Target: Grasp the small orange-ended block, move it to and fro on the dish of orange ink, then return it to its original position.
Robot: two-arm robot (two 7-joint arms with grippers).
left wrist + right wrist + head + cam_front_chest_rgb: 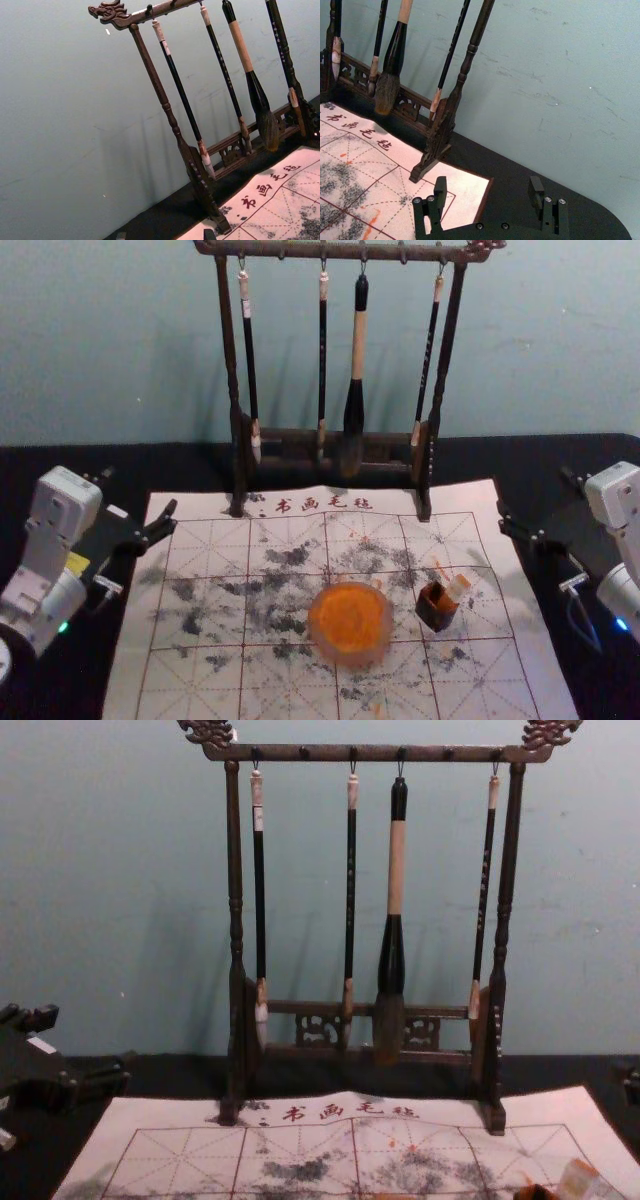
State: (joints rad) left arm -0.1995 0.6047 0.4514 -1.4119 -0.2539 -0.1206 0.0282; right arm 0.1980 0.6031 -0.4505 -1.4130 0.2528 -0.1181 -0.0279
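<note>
Looks like nothing's been started, tbh. The small pale block with an orange end (457,588) is seen tilted at the little dark square box (437,614), right of the round dish of orange ink (350,624). Left gripper (165,235) and right gripper (488,185) are held wide open, empty, at either side. Grasp, inking and return are all left to be done.

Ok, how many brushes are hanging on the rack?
4. Along the rack, left to right: a slim brush near the left post, a second slim brush near the middle, the thick brush beside it, and a third slim brush near the right post.
</note>
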